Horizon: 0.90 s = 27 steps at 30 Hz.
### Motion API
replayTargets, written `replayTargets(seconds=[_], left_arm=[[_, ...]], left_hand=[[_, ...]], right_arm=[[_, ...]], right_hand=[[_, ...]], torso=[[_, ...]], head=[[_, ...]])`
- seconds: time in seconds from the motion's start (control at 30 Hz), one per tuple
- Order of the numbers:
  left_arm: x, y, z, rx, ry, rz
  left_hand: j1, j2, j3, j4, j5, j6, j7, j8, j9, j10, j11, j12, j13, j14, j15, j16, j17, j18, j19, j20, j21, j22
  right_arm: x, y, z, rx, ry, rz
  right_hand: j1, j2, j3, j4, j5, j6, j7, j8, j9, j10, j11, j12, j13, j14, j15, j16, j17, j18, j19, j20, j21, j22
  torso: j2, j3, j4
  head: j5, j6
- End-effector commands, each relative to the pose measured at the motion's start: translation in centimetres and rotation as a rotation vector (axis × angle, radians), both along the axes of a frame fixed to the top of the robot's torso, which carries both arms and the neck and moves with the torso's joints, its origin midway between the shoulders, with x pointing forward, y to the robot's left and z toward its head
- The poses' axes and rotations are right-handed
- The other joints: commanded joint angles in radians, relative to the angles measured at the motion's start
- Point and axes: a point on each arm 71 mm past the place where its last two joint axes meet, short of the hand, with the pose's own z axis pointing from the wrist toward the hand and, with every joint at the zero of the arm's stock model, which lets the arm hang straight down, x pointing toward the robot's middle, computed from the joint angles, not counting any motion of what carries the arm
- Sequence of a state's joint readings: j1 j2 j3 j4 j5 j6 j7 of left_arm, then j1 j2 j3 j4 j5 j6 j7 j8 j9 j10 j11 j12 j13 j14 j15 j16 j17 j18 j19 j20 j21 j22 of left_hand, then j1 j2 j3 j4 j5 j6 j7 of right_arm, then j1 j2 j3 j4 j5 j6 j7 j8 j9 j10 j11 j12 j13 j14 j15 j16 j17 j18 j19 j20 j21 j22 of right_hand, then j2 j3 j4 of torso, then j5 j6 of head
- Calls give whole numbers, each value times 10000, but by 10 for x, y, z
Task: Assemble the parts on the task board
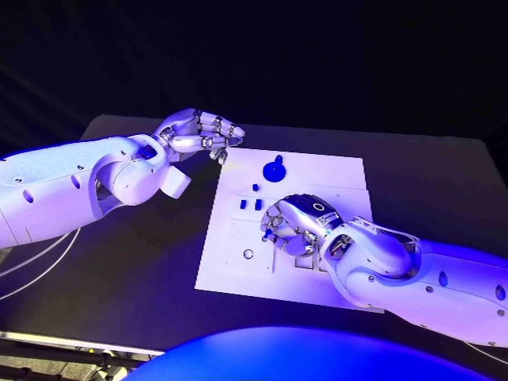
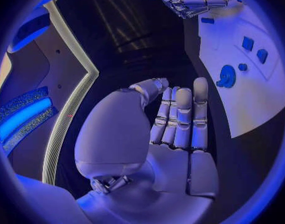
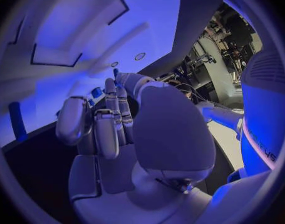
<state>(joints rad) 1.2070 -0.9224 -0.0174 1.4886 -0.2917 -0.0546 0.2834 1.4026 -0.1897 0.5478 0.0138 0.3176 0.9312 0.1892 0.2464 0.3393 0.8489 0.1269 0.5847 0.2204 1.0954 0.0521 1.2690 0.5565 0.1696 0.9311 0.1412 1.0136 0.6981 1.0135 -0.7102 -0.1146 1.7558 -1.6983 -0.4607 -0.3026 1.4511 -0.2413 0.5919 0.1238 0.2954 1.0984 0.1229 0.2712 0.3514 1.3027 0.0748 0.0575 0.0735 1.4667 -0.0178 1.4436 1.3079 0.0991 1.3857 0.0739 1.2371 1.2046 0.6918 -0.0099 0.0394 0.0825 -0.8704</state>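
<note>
The fingers (image 3: 111, 127) of the right hand (image 1: 298, 225) are curled downward over the middle of the flat white rectangular task board (image 1: 233, 238). In the right wrist view they lie close together and bent, and a small blue piece (image 3: 96, 92) shows just at their tips; I cannot tell if they really pinch it or only touch it. The palm hangs above the board's middle, and the white right arm goes away from it toward the near right corner of the matte black table (image 1: 437, 182).

The fingers (image 2: 182, 117) of the left hand (image 1: 197, 133) are together and bent inward, with the thumb beside them, and nothing is between them. This hand is in the air just past the far left corner of the board, not touching it.

The board lies in the middle of the table, a little turned. On its far part sits a round blue part with a small stem (image 1: 276, 169), like a knob; in the left wrist view it looks like a disc (image 2: 227, 76) with a curved mark. Nearer to the robot there is one tiny blue peg (image 1: 255, 187), and then two small blue square blocks (image 1: 248, 205) side by side, just beside the right hand's fingers. On the near left part of the board there is a small ring-shaped hole (image 1: 248, 255) inside a raised square. Some dark recesses are seen at the near edge of the board, partly hidden under the right wrist.
</note>
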Motion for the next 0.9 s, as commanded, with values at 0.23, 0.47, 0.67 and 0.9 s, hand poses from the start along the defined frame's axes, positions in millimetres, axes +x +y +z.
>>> replayTargets(seconds=[0.23,0.47,0.67,0.9], left_arm=[[0,-3,1,-3,-38,-56],[0,-3,1,7,-25,-62],[0,-3,0,25,-16,-51],[1,-3,0,49,5,-47]], left_hand=[[-109,-17,31,-8,42,-46,4,48,12,-67,8,54,-6,79,-12,33,-9,149,-56,33,69,9],[-115,-21,37,-13,41,-51,7,55,16,-72,10,63,-6,81,-10,40,-4,149,-61,36,78,15],[-115,-21,37,-13,41,-51,7,55,16,-72,10,63,-6,81,-10,40,-4,149,-61,36,78,15],[-115,-21,37,-13,41,-51,7,55,16,-72,10,63,-6,81,-10,40,-4,149,-61,36,78,15]], right_arm=[[1,1,-6,-268,-64,47],[1,2,-8,-394,-66,82],[0,3,-9,-457,-25,131],[-1,4,-9,-423,-6,164]], right_hand=[[-145,-1,-5,-56,62,-26,36,11,14,144,-180,41,16,638,-40,43,265,-154,-12,50,43,33],[-152,-1,-5,-58,61,-27,36,11,17,142,-180,42,16,641,-38,51,278,-153,-14,52,41,32],[-159,-3,-5,-61,58,-30,36,9,19,139,-179,44,15,638,-36,43,259,-151,-19,54,36,27],[-159,-3,-5,-61,58,-30,36,9,19,139,-179,44,15,638,-36,43,259,-151,-19,54,36,27]], torso=[[2,7,-5],[5,2,-3],[4,0,-12],[7,-1,-6]], head=[[84,-22],[91,-22],[95,-22],[111,-22]])
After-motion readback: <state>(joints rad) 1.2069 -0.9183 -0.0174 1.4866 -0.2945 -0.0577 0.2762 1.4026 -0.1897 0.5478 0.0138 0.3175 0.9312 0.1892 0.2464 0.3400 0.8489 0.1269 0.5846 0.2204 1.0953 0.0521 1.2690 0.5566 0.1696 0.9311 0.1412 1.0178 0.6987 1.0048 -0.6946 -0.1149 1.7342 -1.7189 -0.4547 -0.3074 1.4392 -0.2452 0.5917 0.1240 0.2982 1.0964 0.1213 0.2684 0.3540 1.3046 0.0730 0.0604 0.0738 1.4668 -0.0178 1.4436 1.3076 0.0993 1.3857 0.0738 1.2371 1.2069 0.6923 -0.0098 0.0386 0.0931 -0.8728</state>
